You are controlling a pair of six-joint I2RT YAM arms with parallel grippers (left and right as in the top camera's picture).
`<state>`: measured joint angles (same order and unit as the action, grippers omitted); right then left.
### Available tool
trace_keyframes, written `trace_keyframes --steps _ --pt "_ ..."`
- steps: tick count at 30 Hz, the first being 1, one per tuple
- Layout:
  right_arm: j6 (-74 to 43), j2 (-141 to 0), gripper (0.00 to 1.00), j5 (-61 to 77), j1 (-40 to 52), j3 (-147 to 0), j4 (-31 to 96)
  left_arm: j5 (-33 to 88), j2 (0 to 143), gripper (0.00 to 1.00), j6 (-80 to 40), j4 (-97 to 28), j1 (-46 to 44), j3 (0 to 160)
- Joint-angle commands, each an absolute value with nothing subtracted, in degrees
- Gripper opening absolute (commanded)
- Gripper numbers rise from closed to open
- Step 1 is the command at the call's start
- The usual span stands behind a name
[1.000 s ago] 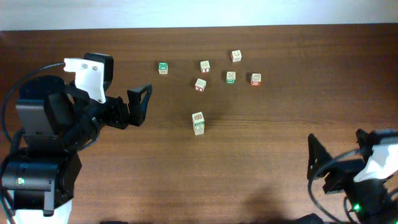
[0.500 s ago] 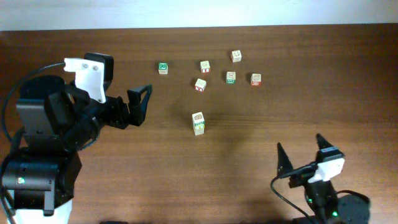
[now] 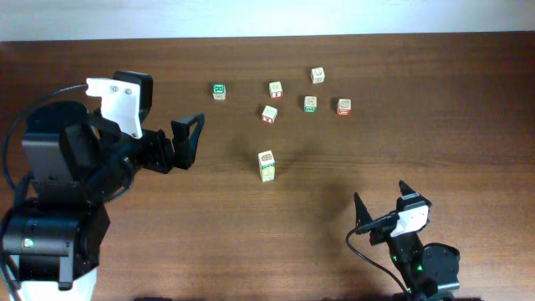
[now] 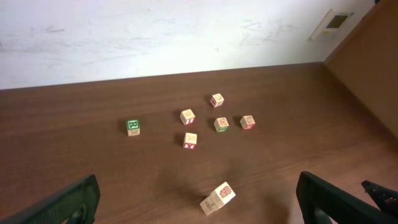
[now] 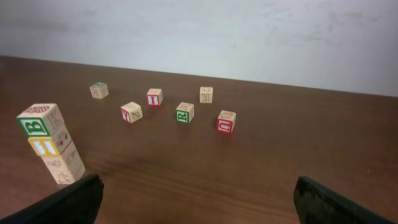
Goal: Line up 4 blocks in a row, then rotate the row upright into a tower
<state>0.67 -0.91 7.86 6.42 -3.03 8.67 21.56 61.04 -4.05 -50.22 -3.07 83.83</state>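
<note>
The stack of blocks (image 3: 267,165) is found near the centre of the table (image 3: 167,242), standing but slightly crooked. From the right wrist view at least three cubes are counted in it: the top one is printed with a green B on its side and a red pattern on top, a yellow-faced one is seen beneath, and a pale one below that. Six loose cubes (image 3: 310,104) are scattered from 11 to 1 o'clock of the stack, apart from it. The left gripper (image 3: 194,140) is held at 9 o'clock of the stack, jaws spread wide and empty. The right gripper (image 3: 379,191) is seen at about 4 o'clock, well apart, its fingers likewise spread and empty.
</note>
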Motion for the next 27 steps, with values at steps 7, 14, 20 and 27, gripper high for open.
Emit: trace_keyframes --steps 7,14,20,27 --pt "1.30 -0.21 0.98 3.05 5.96 -1.78 7.14 21.15 61.01 0.99 -3.36 -50.28 -2.83 83.66" --pt "1.28 -0.21 0.98 2.70 6.00 -0.32 -4.03 21.15 60.99 0.99 -3.36 -50.26 -2.83 83.66" --pt "1.28 -0.21 0.98 2.74 6.00 -0.32 -0.97 21.15 60.99 0.99 -3.36 -50.26 -2.83 83.66" --pt "1.28 -0.64 0.98 2.52 6.00 -0.32 4.32 21.15 61.01 0.99 -3.36 -50.26 -2.83 83.66"
